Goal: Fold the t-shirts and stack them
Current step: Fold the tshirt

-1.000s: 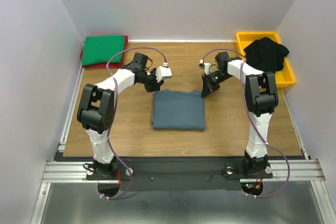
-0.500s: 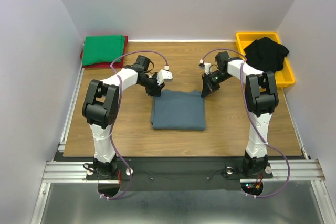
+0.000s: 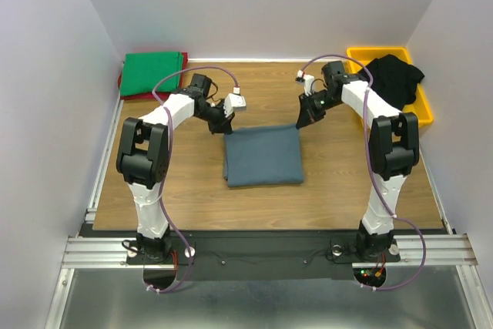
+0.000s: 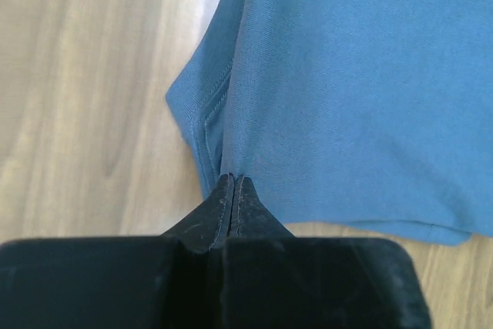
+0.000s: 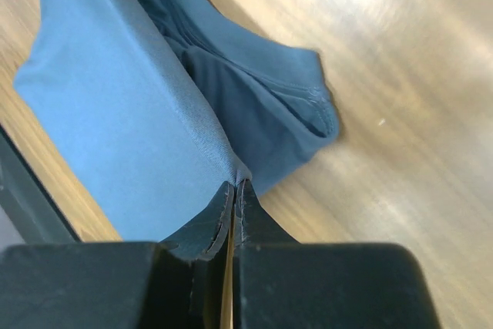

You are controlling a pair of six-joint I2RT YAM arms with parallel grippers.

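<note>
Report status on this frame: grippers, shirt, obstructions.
Left gripper shut on blue-grey shirt, far-left corner. Right gripper shut on far-right corner. Shirt folded, mid-table. Green shirt, yellow bin well apart.

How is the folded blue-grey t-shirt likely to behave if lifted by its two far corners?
Probably floppy: at the right gripper the blue-grey t-shirt tents up to the pinch and sags away. Its folded layers show loose at the corner, so they may slide apart. It seems light: the left gripper holds it by a thin edge.
</note>
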